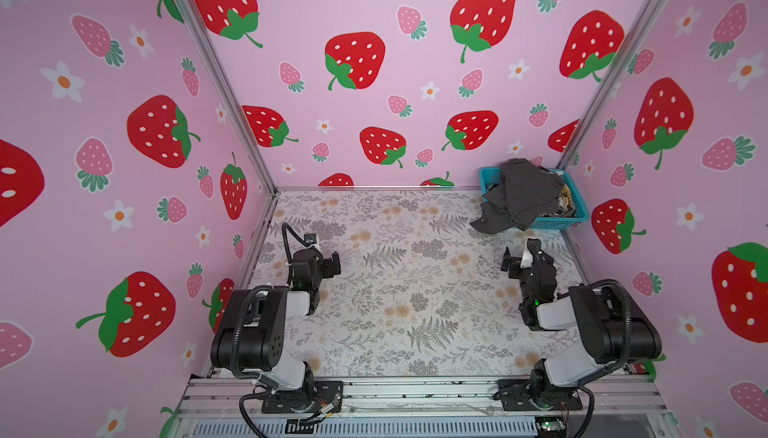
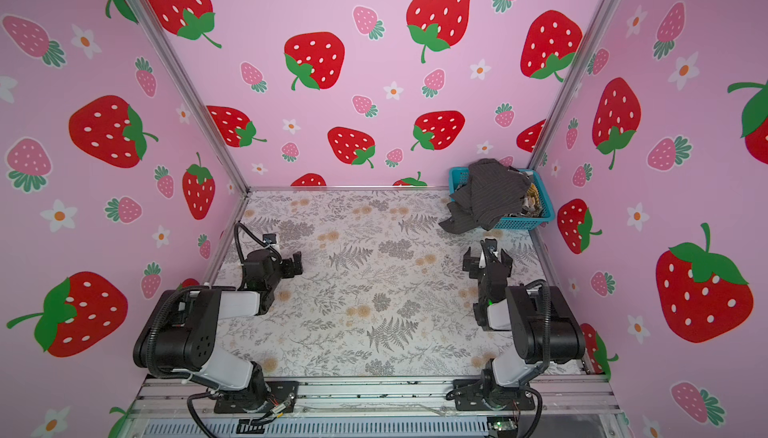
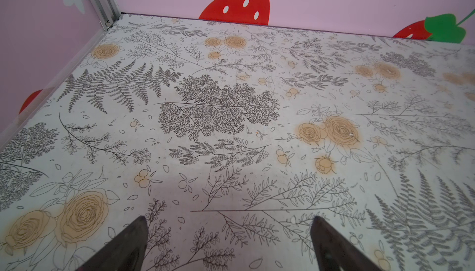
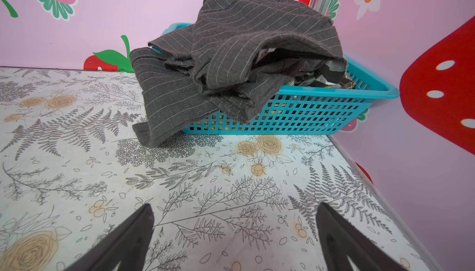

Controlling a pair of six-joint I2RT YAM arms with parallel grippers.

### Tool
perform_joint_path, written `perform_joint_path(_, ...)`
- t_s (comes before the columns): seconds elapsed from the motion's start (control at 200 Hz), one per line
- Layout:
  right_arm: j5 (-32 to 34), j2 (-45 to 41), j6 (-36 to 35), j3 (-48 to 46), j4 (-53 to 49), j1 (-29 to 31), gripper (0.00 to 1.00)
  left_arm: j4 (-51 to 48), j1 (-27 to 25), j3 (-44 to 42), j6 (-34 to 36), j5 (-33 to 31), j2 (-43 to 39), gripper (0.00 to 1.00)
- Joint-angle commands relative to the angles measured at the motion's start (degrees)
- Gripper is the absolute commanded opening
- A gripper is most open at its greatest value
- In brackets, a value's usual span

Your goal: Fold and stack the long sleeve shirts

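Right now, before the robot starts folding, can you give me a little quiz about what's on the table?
1. True or false: the dark charcoal pinstriped cloth shirt lies fully inside the teal plastic mesh basket.
2. Which is closer to that basket? A: left hand. B: right hand.
3. Fill in: both hands are ____ and hold nothing.
Key: 1 false, part of it hangs over the rim. 2 B. 3 open.

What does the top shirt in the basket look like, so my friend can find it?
In the far right corner of the flowery table, a teal mesh basket sits by the pink wall. One shirt is heaped on top, spilling over the basket's rim down to the table. It is dark charcoal with thin pale pinstripes, unlike the checked and yellowish cloth underneath.
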Motion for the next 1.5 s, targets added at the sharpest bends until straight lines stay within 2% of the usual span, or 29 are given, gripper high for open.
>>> perform_joint_path(0.0, 0.20, -0.44, -0.40, -0.17, 1.69, 0.25, 1.00, 1.00, -0.17, 1.00, 1.18, 0.17, -0.51, 0.99)
perform_joint_path(0.24, 0.25, -0.58, -0.37, -0.33, 1.91, 0.27, 1.00, 0.88, -0.01, 1.01, 1.10, 0.35, -0.46, 0.99)
perform_joint_path(0.285, 3.69, -1.95, 0.16, 0.73, 1.40, 0.80, 1.00, 1.35, -0.07, 0.98, 1.16, 0.26, -0.90, 0.99)
perform_joint_path(0.32, 8.57, -5.90, 0.60, 4.70, -9.36, 1.95, 1.00, -4.12, -0.86, 3.87, 1.96, -0.75, -3.02, 0.99)
perform_joint_path(0.355, 12.52, -9.72, 1.99, 10.64, -23.20, 2.88, 1.00, -17.44, -2.55, 10.33, 3.46, -2.88, -5.72, 0.99)
perform_joint_path(0.39, 15.84, -12.42, 5.78, 19.69, -38.13, 3.45, 1.00, -26.32, -4.62, 16.55, 4.12, -7.00, -7.23, 0.99)
perform_joint_path(0.42, 16.34, -13.59, 9.55, 26.66, -50.13, 3.60, 1.00, -31.25, -6.36, 20.48, 3.50, -11.05, -8.37, 0.99)
perform_joint_path(0.43, 15.46, -13.89, 11.78, 32.00, -56.08, 3.59, 1.00, -32.44, -6.78, 21.89, 2.93, -11.99, -8.79, 0.99)
perform_joint_path(0.455, 13.42, -14.29, 13.87, 37.55, -64.85, 3.54, 1.00, -35.36, -7.70, 24.64, 0.95, -13.70, -9.89, 0.99)
perform_joint_path(0.52, 11.25, -15.94, 16.98, 40.70, -68.66, 3.56, 1.00, -44.79, -8.18, 32.33, -8.77, -11.27, -12.58, 1.00)
perform_joint_path(0.575, 14.02, -17.93, 25.41, 39.29, -68.16, 2.36, 1.00, -51.74, -8.54, 37.90, -17.87, -9.42, -13.70, 0.97)
perform_joint_path(0.63, 8.34, -17.61, 28.34, 42.43, -72.61, -1.48, 1.00, -55.35, -9.15, 40.90, -25.45, -4.76, -14.46, 0.97)
perform_joint_path(0.66, 7.39, -16.22, 29.27, 45.72, -76.81, -2.49, 1.00, -55.82, -9.83, 41.47, -28.50, -1.85, -14.88, 0.96)
perform_joint_path(0.72, 6.78, -11.65, 28.16, 53.09, -84.00, -2.70, 1.00, -55.05, -12.38, 41.37, -31.53, 1.77, -15.84, 0.96)
perform_joint_path(0.835, 6.18, -1.95, 25.73, 64.23, -94.57, -2.71, 0.92, -53.95, -18.66, 40.16, -30.96, 2.16, -16.89, 0.97)
perform_joint_path(0.895, 7.73, 1.28, 25.43, 65.89, -96.24, -2.82, 0.91, -54.95, -20.97, 39.80, -29.90, 1.94, -16.90, 0.97)
perform_joint_path(1.03, 6.85, 4.86, 27.27, 64.84, -96.08, -2.94, 0.83, -56.72, -23.66, 37.15, -28.44, 1.21, -18.24, 0.96)
perform_joint_path(1.206, 1.02, 6.71, 26.78, 61.75, -89.98, -3.02, 0.78, -57.82, -24.27, 33.15, -27.47, 0.00, -20.62, 0.96)
perform_joint_path(1.321, 0.49, 9.14, 25.50, 62.49, -86.91, -3.05, 0.74, -57.95, -24.24, 32.37, -27.47, 1.02, -21.29, 0.95)
perform_joint_path(1.361, 0.02, 9.90, 25.12, 62.47, -85.72, -3.19, 0.68, -57.95, -24.22, 32.37, -27.51, 1.31, -21.38, 0.95)
perform_joint_path(1.401, -0.81, 10.54, 24.91, 62.78, -85.10, -3.25, 0.58, -58.05, -24.24, 32.41, -27.47, 1.32, -21.44, 0.94)
perform_joint_path(1.496, -3.37, 10.96, 24.72, 64.21, -85.19, -3.26, 0.21, -58.30, -24.22, 32.49, -27.62, 1.49, -21.72, 0.94)
